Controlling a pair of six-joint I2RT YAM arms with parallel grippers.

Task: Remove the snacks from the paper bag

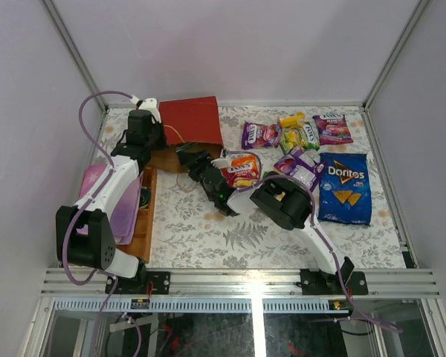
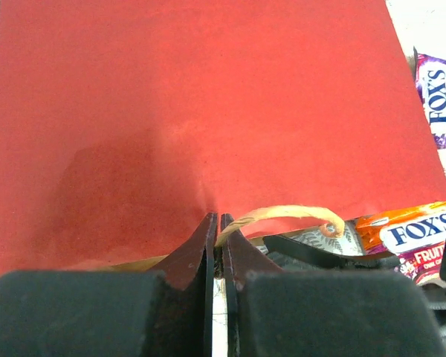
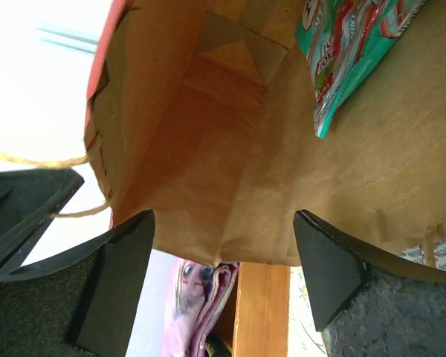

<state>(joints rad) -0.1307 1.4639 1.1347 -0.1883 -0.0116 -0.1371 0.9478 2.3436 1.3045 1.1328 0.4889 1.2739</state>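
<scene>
Two arms extend from the near edge over the patterned surface [image 1: 201, 230]; to the right, out of the carrier, lies a blue Doritos bag [image 1: 346, 187], with a purple packet [image 1: 301, 167] and an orange packet [image 1: 243, 169] to its left; the right jaws stand spread at the mouth of the paper bag [image 1: 193, 119], gripping nothing; a teal packet [image 3: 349, 44] lies inside, on the brown lining; the left jaws are pressed together on the paper bag's upper lip, beside a tan cord handle [image 2: 282, 214]; the paper bag lies on its side, far left of centre; a darker purple packet [image 1: 259, 134], a green-yellow packet [image 1: 297, 134] and a magenta packet [image 1: 331, 128] lie along the far side.
</scene>
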